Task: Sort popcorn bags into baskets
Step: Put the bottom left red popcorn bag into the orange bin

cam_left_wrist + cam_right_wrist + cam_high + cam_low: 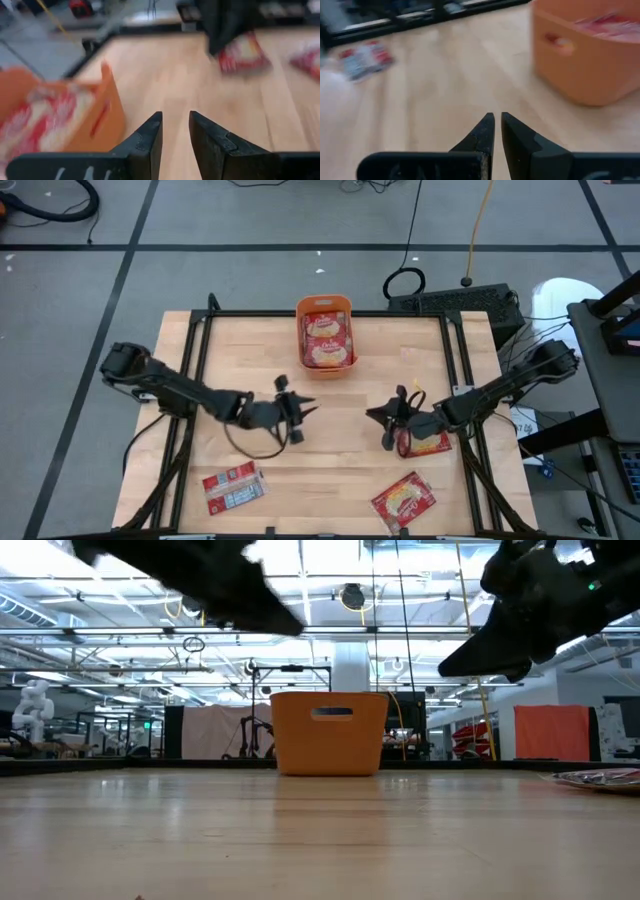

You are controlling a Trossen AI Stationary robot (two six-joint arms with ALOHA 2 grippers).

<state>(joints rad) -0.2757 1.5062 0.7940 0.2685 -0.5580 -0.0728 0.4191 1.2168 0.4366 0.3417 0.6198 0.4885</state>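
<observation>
We see the orange basket (324, 335) at the bench's (330, 450) far edge, long axis running away from us, bags inside. Left end effector (300, 412) slightly parted, right end effector (378, 420) nearly closed, both empty.

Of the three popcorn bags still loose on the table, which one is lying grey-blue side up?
The popcorn bag at the front left of the table. It shows grey-blue print with red ends; the other two, front right and under the right arm, show cream-yellow labels.

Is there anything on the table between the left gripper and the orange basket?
No. In the high view, only bare wood lies between the left gripper and the orange basket. The left wrist view shows the same bare stretch.
</observation>
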